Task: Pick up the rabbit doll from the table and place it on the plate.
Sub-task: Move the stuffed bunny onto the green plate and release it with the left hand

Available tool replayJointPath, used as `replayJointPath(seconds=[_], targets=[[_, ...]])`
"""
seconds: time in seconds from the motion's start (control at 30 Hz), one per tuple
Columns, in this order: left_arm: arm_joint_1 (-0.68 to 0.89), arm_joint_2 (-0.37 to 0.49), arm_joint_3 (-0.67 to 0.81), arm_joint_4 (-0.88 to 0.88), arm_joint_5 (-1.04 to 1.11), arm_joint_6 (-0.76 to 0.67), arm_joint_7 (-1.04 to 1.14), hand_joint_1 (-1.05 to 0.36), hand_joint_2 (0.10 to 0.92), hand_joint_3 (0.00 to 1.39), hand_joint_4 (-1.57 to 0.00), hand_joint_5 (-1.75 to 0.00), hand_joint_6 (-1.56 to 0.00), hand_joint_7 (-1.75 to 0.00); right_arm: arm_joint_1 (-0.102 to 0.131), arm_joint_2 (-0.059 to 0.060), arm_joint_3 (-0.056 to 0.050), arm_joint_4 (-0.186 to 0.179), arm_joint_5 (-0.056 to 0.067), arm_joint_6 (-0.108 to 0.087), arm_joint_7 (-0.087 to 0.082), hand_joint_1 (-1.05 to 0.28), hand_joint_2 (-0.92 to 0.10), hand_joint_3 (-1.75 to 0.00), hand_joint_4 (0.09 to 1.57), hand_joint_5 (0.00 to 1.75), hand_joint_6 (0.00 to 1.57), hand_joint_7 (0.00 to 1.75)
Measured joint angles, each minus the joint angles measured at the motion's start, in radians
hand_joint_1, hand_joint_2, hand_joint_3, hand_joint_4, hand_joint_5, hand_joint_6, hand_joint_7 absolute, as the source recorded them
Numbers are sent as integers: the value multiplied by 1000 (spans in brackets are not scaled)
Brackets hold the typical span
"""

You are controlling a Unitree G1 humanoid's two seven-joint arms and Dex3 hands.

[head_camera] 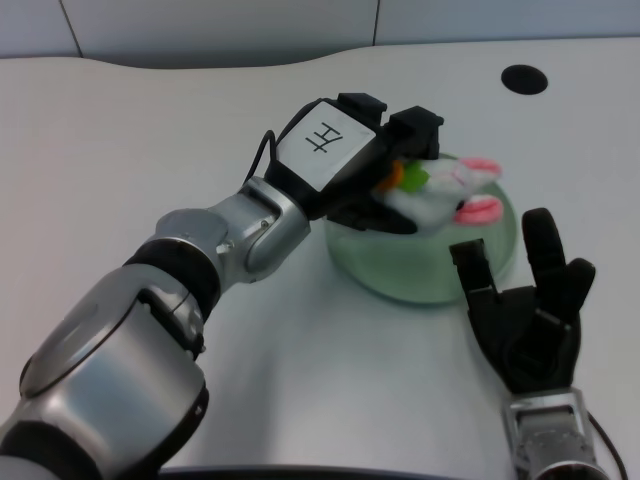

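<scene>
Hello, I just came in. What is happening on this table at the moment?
The robot's left hand holds a white rabbit doll with pink ears over a pale green plate on the white table. The hand grips the doll, so it is not released yet; whether the doll already touches the plate cannot be told. The right hand waits beside the plate, holding nothing.

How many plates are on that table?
1: a green plate right of centre, under the left hand holding the rabbit doll. The arm may hide others.
</scene>
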Motion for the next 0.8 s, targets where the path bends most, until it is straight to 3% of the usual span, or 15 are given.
replayJointPath(seconds=[0.8], targets=[[0,-1,0,0,0,0,0,-475,921,423,-956,-1746,-624,-1746,0,0,-1,-1,0,0,0,-669,-921,-324,532,1149,1016,3]])
